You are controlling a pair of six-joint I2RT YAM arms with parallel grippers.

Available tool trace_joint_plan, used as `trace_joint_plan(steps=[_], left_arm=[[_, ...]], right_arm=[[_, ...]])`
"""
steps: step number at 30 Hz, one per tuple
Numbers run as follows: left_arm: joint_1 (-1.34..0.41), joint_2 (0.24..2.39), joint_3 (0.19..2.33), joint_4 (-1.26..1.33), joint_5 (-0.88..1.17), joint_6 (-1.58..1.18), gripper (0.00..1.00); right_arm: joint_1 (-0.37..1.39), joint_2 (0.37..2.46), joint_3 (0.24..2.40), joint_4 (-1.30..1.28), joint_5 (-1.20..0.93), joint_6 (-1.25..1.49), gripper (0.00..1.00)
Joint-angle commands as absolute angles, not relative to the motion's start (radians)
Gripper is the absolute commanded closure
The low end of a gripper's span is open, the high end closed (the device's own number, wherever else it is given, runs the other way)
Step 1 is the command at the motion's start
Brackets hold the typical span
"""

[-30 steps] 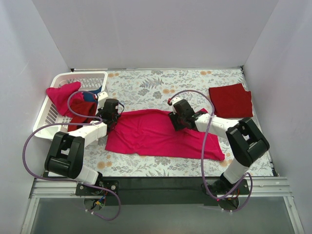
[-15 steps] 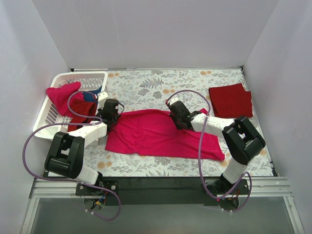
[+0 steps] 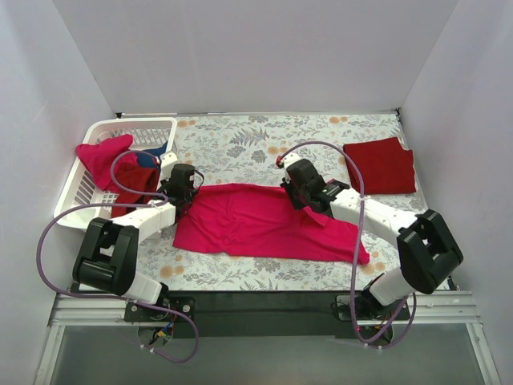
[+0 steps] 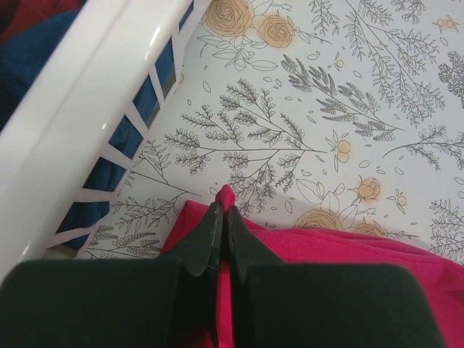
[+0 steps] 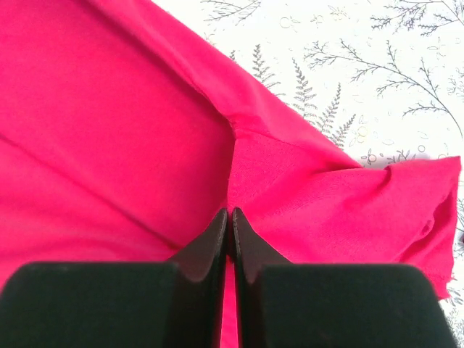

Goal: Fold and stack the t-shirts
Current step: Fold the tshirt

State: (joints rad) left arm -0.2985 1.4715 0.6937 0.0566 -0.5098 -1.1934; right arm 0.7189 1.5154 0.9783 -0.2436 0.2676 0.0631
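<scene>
A bright pink-red t-shirt (image 3: 248,224) lies spread across the middle of the table. My left gripper (image 3: 188,194) is shut on its far left corner, low over the table; in the left wrist view the pinched corner (image 4: 226,194) sticks out past the closed fingertips (image 4: 221,212). My right gripper (image 3: 304,198) is shut on a pinch of the same shirt (image 5: 109,109) near its far right sleeve seam, fingertips (image 5: 230,214) closed. A folded dark maroon-red shirt (image 3: 379,166) lies at the back right. Pink-red (image 3: 103,154), maroon (image 3: 135,180) and blue (image 3: 149,158) shirts sit in the basket.
The white lattice basket (image 3: 122,128) stands at the back left, close beside my left gripper; its rim (image 4: 80,109) fills the left of the left wrist view. White walls close in the floral table on three sides.
My right arm has swung its elbow out to the right, and the gripper has closed and risen, lifting a pinched fold of the shirt. The left arm has stayed put.
</scene>
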Motion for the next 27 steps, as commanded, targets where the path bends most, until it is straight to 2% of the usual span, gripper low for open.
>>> trace_joint_plan(steps=[1,19,27], left_arm=[[-0.304,1.410,0.680,0.060,-0.535,-1.187,1.00],[-0.310,1.269,0.597,0.020,-0.509,-1.221,1.00],[-0.327,1.195,0.545,-0.044,-0.500,-1.259,1.00]], right_arm=[[0.726,1.454,0.991,-0.319,0.201,0.060,0.99],[0.773,1.295,1.003,-0.603,0.276,0.068,0.99],[0.845,1.308,1.022,-0.695,0.267,0.049,0.99]])
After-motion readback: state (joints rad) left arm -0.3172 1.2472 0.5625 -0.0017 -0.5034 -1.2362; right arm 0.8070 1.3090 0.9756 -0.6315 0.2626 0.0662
